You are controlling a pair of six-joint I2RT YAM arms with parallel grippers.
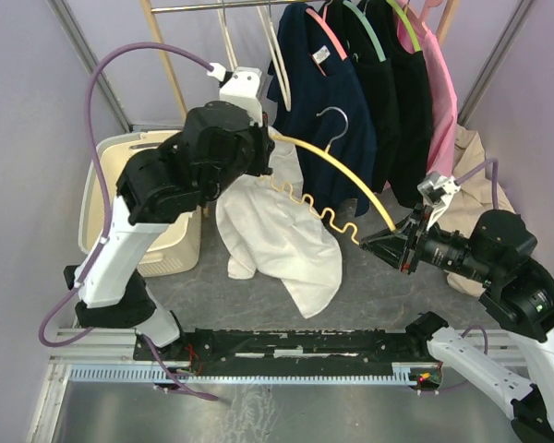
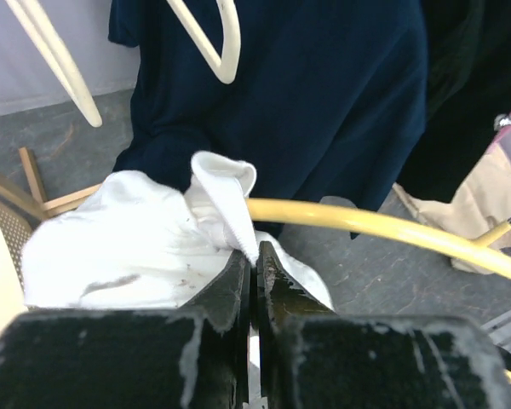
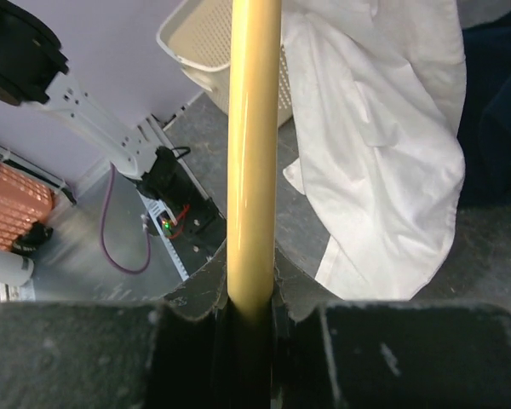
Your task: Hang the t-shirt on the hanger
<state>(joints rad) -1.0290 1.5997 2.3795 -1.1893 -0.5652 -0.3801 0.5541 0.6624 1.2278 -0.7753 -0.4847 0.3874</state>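
Left fingers (image 2: 230, 288) pinched shut on t-shirt (image 2: 111, 239) fabric, against one end of hanger (image 2: 366, 223). Right fingers (image 3: 198, 298) clamped on hanger's other end. Shirt hangs down.

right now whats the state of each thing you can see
t-shirt: hanging loose, top edge pinched
hanger: in the air, tilted, hook free
left fingers: shut on t-shirt
right fingers: shut on hanger's end
navy shirt: hung on the rail

Site: I'm working in a robot lab booth | plain lilac panels (image 1: 28, 92) | staged clothes rail (image 1: 212, 7), hung garments (image 1: 337, 111), laundry basket (image 1: 180, 245) | aluminium mounting rail (image 1: 258, 374)
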